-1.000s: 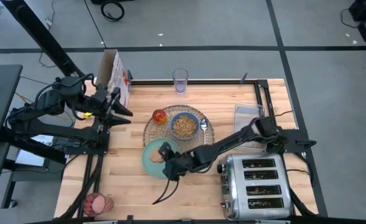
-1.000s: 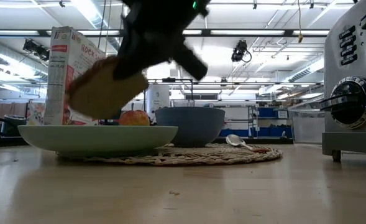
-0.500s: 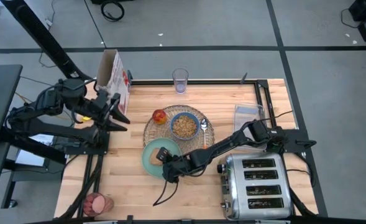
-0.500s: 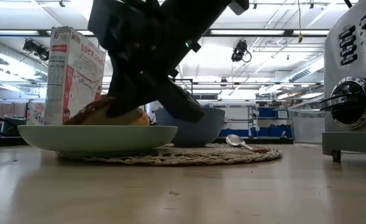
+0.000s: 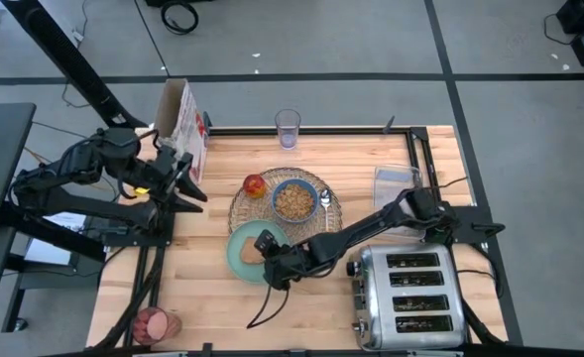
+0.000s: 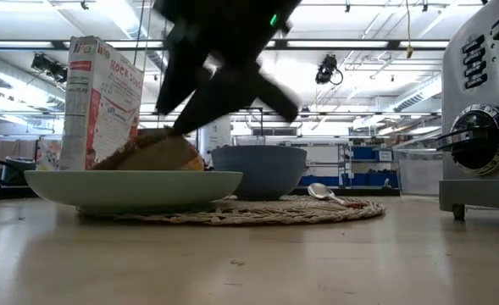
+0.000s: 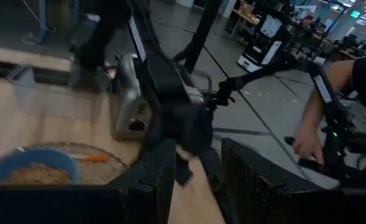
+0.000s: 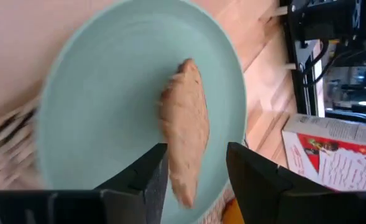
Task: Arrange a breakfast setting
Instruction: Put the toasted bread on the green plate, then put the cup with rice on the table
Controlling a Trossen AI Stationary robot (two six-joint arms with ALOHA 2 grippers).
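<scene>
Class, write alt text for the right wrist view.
A brown toast slice lies on a round mint-green plate, with the right tool open just above it. A red-and-white cereal box stands beyond the plate.

overhead, table-level, two wrist views

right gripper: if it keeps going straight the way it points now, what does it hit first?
Most likely the toast slice, lying on the mint-green plate. The right gripper has its fingers apart, the toast in line with the gap. Depth is unclear.
</scene>
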